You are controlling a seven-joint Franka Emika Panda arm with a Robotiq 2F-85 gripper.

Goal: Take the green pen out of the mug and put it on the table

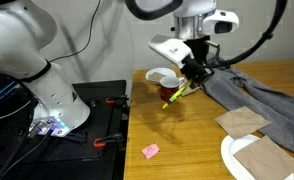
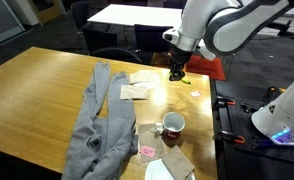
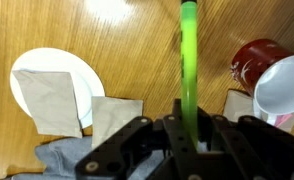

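Since the green pen (image 3: 188, 70) is already out of the mug (image 3: 255, 60) and hangs in the air, the step in hand is, by my reading, the set-down on the table (image 3: 117, 40). Item: my end effector (image 3: 187, 128), clamped on one end of the pen, whose shaft runs straight out from between the fingers in the wrist view. Item: the pen in an exterior view (image 1: 179, 94), tilted, with its free end high over the table and apart from the mug (image 1: 164, 84). Item: grey cloth (image 2: 99, 120), well apart from the mug, on the pen's far side from it. Item: white plate (image 3: 47, 75) carrying a napkin, and a second napkin (image 3: 112, 118), both farther from the mug than the pen is. Item: pink block (image 1: 150, 150), apart from the mug, on bare wood. Handling note, as judgement: carry the pen away from the mug to bare wood between mug and cloth. Tip the wrist until the shaft lies nearly flat, and let the free end meet the wood first. Part the fingers only once the pen rests, so that it neither drops nor rolls, then rise straight up, clear of the mug's rim.
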